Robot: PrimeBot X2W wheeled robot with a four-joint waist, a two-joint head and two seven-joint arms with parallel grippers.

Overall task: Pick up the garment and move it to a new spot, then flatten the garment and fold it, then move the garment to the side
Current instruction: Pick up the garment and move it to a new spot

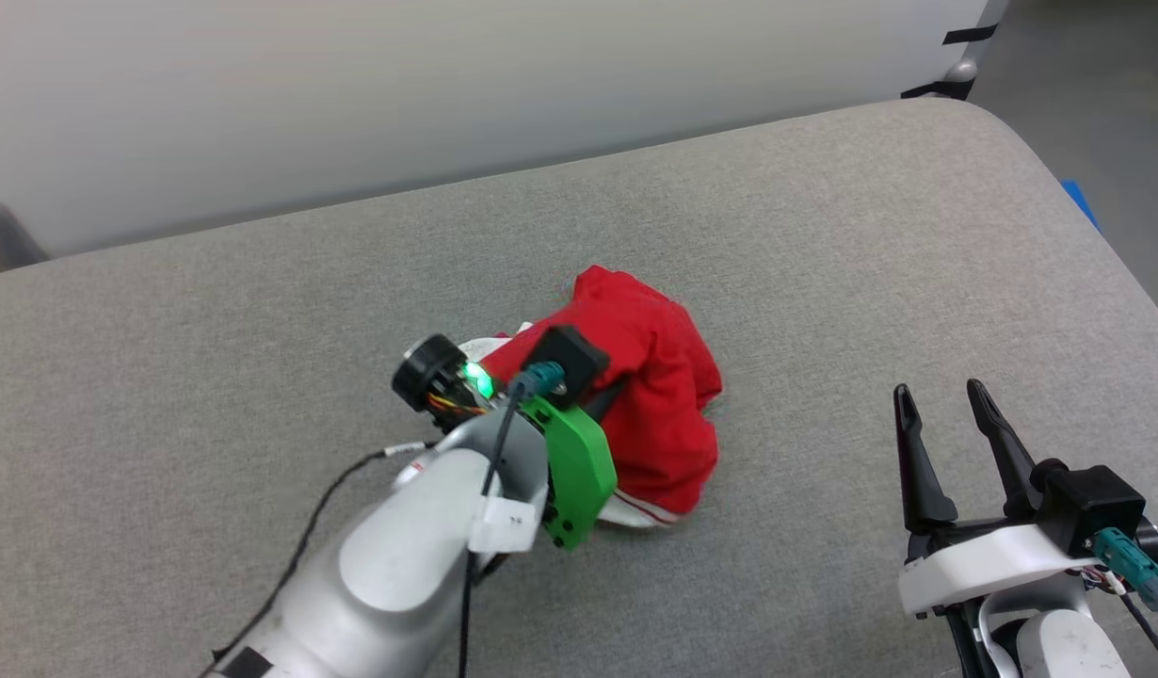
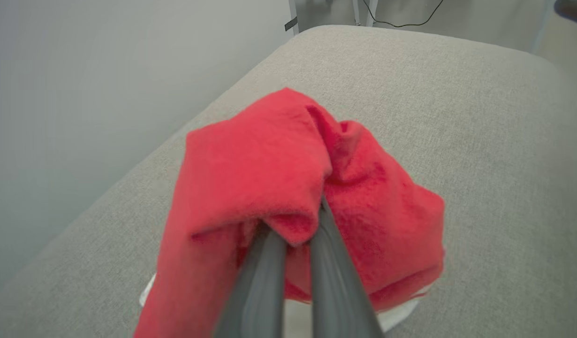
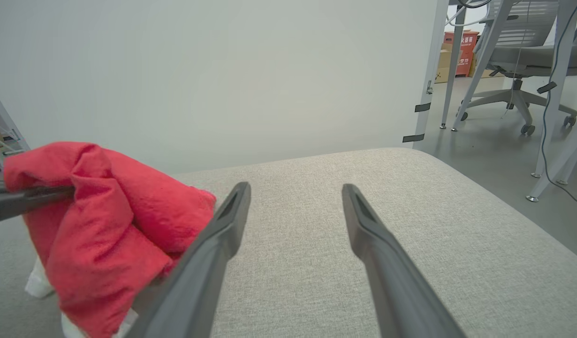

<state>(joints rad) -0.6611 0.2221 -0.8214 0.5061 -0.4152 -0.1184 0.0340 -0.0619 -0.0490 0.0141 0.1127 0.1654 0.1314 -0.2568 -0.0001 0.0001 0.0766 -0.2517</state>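
The left tool (image 2: 295,237) pinched a fold of the shirt (image 1: 659,414); the right tool (image 1: 939,388), at four o'clock, stood spread. So thin a pinch could slip in lifting.

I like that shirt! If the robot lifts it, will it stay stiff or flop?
Probably floppy: the red shirt bunches in folds around the shut left gripper. Likely light, since one pinch holds a fold up. It shouldn't roll; its white edge sags onto the grey surface.
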